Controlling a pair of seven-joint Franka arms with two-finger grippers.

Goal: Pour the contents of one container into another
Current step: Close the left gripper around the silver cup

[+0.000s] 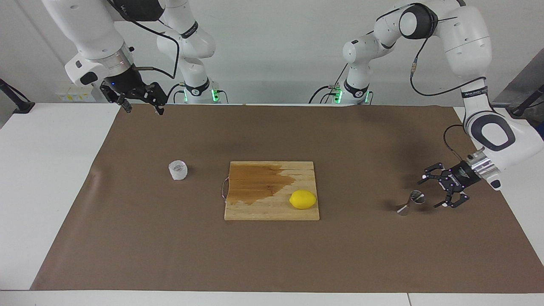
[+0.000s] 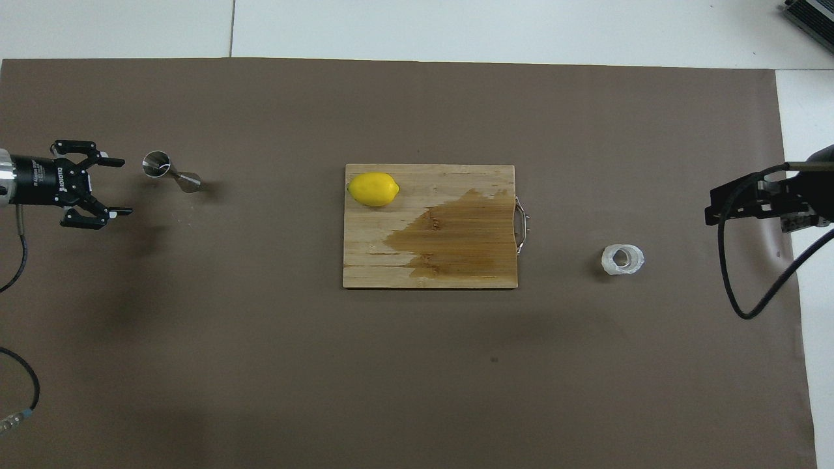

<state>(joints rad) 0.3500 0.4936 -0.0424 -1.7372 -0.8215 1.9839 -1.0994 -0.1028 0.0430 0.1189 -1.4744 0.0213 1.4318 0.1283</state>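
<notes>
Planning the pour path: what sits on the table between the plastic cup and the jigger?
The cutting board with a lemon on it lies between plastic cup and jigger, clearest overhead.

The cutting board (image 2: 430, 225) lies mid-surface on the mat (image 2: 391, 378). A lemon (image 2: 373, 189) sits on the board's corner farthest from the robots, toward the left arm's end. The jigger (image 2: 171, 174) stands well apart toward that end; the plastic cup (image 2: 622, 259) toward the right arm's end.

In the overhead view the left arm (image 2: 10, 185) is cut off at the left edge, and the right gripper (image 2: 749, 198) is mostly cropped at the right edge; the plastic cup's (image 2: 623, 259) contents cannot be told.
</notes>
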